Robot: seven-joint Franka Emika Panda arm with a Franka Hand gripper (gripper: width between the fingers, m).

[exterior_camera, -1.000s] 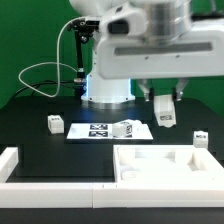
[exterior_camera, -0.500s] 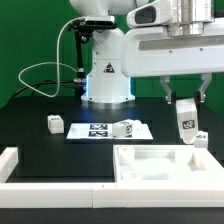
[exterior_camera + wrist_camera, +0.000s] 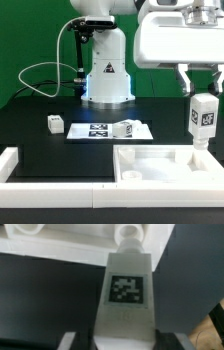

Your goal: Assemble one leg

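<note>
My gripper [image 3: 203,94] is shut on a leg [image 3: 203,117], a small white block with a marker tag, held upright over the far right corner of the large white rimmed panel [image 3: 150,172]. In the wrist view the leg [image 3: 129,286] runs out from between the fingers [image 3: 69,340], its narrow end toward a round hole in the panel [image 3: 130,232]. A second leg [image 3: 55,124] lies on the table at the exterior view's left. A third leg [image 3: 125,128] lies on the marker board [image 3: 92,130].
The robot base [image 3: 107,75] with a cable stands at the back. A white L-shaped rail [image 3: 12,165] runs along the front left of the black table. Something small and white shows just below the held leg; I cannot tell what it is.
The gripper with the leg has moved toward the exterior view's right and come closer to the panel's far right corner. The other two legs have not moved.
</note>
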